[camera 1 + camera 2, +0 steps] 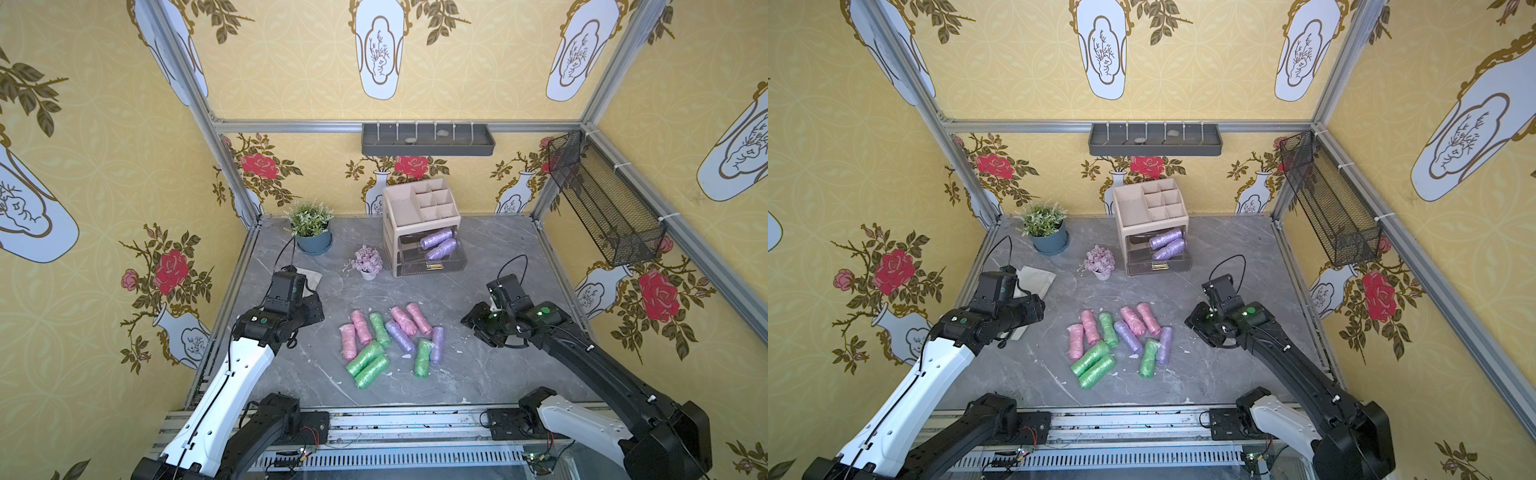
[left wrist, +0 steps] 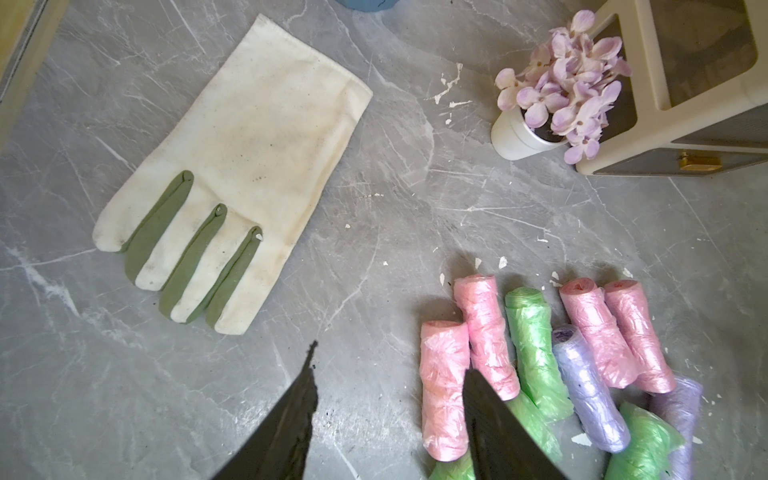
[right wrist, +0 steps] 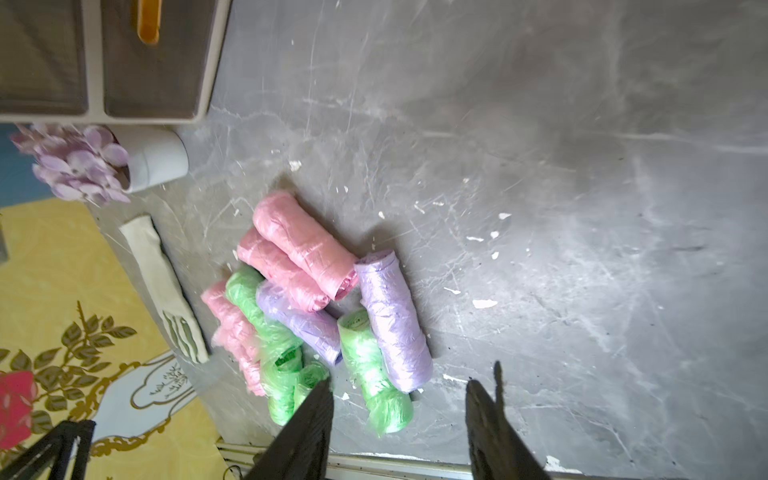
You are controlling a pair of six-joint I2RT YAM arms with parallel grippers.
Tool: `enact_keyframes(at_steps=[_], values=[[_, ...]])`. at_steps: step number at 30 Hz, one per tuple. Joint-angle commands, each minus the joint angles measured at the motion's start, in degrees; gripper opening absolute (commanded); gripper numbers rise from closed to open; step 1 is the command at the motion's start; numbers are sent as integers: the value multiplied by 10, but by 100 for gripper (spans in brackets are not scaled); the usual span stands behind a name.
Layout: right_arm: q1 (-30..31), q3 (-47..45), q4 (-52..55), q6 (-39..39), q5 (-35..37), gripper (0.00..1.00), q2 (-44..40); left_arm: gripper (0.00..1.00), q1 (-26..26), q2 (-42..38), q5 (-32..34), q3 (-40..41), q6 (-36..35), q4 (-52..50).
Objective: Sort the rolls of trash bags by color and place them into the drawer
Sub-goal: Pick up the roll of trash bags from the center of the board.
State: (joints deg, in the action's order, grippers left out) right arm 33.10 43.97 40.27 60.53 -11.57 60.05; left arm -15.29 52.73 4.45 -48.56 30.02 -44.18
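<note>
Mid-front on the worktop, ten rolls lay in a loose pile: four pink, four green, two purple. Two more purple rolls already sat in the pulled-out drawer of the beige organizer near the back edge, long axes roughly crosswise to the drawer and slightly tilted.

Step in hand looked like the purple batch, half done. Right fingers were spread apart and empty, hovering just off the pile's right side. Left fingers were also parted and empty, above the pile's left side and near a cloth glove.

Likely next target was the outer purple roll at the pile's right edge. Its long axis ran nearly front-to-back, and a green roll lay right against it. A pick there would call for the fingers to straddle its short axis without catching that green one.

The other purple roll lay diagonal, back-left to front-right, wedged between green and pink rolls, so harder to reach.
</note>
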Motion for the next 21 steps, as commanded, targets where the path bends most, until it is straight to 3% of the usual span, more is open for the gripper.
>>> enact_keyframes(at_steps=[1, 9, 21], values=[[45, -7, -67, 31, 28, 53, 19, 58, 0, -4, -4, 6, -1, 7], [106, -26, -129, 65, 37, 52, 83, 58, 1, -8, -6, 7, 1, 10], [115, -45, -198, 70, 13, 51, 170, 58, 0, -13, -17, 11, 1, 13]])
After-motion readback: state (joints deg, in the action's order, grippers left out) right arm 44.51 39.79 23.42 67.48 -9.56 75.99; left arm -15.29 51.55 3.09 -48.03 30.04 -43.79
